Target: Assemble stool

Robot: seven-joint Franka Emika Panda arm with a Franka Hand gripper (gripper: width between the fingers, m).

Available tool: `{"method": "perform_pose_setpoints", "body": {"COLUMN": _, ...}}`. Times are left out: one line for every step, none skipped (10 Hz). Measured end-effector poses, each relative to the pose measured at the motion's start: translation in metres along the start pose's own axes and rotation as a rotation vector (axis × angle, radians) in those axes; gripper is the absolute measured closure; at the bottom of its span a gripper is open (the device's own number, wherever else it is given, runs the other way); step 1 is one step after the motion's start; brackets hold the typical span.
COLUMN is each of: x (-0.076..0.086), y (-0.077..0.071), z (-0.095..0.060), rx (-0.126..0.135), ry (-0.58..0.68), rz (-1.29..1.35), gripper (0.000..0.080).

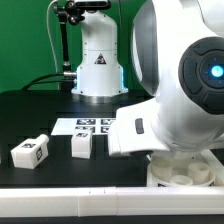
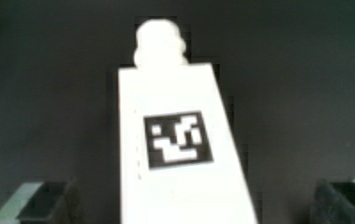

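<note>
In the wrist view a white blocky stool leg (image 2: 177,120) lies lengthwise on the black table, with a square tag (image 2: 177,138) facing up and a rounded peg (image 2: 161,40) at its far end. My gripper (image 2: 188,205) is open above its near end. The dark fingertips (image 2: 23,205) stand wide to either side, clear of the leg. In the exterior view two more legs (image 1: 30,151) (image 1: 82,145) lie at the exterior view's left. The round seat (image 1: 185,174) shows partly under the arm. The gripper itself is hidden behind the arm there.
The marker board (image 1: 88,125) lies flat in front of the robot base (image 1: 98,65). A white rail (image 1: 70,196) runs along the table's front edge. The arm's bulky links (image 1: 185,80) fill the exterior view's right.
</note>
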State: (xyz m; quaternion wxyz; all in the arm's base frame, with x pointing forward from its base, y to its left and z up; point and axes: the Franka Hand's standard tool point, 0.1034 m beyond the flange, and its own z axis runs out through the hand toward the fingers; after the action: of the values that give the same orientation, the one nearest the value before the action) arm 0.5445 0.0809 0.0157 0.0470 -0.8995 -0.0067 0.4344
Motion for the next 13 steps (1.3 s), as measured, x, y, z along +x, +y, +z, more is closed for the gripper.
{"method": "perform_pose_setpoints", "body": {"x": 0.0053, "y": 0.0010, "z": 0.0043, "rx": 0.002, "ry": 0.031, "rz": 0.003, "gripper": 0.0151}}
{"method": "perform_pose_setpoints", "body": {"x": 0.0041, "y": 0.0020, "z": 0.0097, "rx": 0.002, "ry": 0.034, "rz": 0.006, "gripper": 0.0151}}
{"method": "perform_pose_setpoints", "body": {"x": 0.0035, "y": 0.0026, "z": 0.0119, "rx": 0.002, "ry": 0.034, "rz": 0.007, "gripper": 0.0151}}
{"method": "perform_pose_setpoints", "body": {"x": 0.0035, "y": 0.0025, "z": 0.0119, "rx": 0.002, "ry": 0.035, "rz": 0.007, "gripper": 0.0151}}
{"method": "perform_pose_setpoints", "body": {"x": 0.0035, "y": 0.0028, "z": 0.0119, "rx": 0.003, "ry": 0.035, "rz": 0.008, "gripper": 0.0151}}
{"method": "perform_pose_setpoints", "body": {"x": 0.0035, "y": 0.0032, "z": 0.0119, "rx": 0.004, "ry": 0.035, "rz": 0.008, "gripper": 0.0151}}
{"method": "perform_pose_setpoints", "body": {"x": 0.0035, "y": 0.0033, "z": 0.0120, "rx": 0.004, "ry": 0.035, "rz": 0.008, "gripper": 0.0272}}
{"method": "perform_pose_setpoints", "body": {"x": 0.0033, "y": 0.0036, "z": 0.0120, "rx": 0.005, "ry": 0.034, "rz": 0.009, "gripper": 0.0465}}
{"method": "perform_pose_setpoints", "body": {"x": 0.0032, "y": 0.0037, "z": 0.0121, "rx": 0.005, "ry": 0.033, "rz": 0.009, "gripper": 0.0465}}
{"method": "perform_pose_setpoints", "body": {"x": 0.0032, "y": 0.0036, "z": 0.0120, "rx": 0.005, "ry": 0.034, "rz": 0.009, "gripper": 0.0463}}
{"method": "perform_pose_setpoints", "body": {"x": 0.0032, "y": 0.0036, "z": 0.0119, "rx": 0.005, "ry": 0.034, "rz": 0.009, "gripper": 0.0463}}
{"method": "perform_pose_setpoints", "body": {"x": 0.0024, "y": 0.0039, "z": 0.0099, "rx": 0.005, "ry": 0.034, "rz": 0.005, "gripper": 0.0463}}
{"method": "perform_pose_setpoints", "body": {"x": 0.0009, "y": 0.0053, "z": 0.0052, "rx": 0.007, "ry": 0.035, "rz": -0.004, "gripper": 0.0463}}
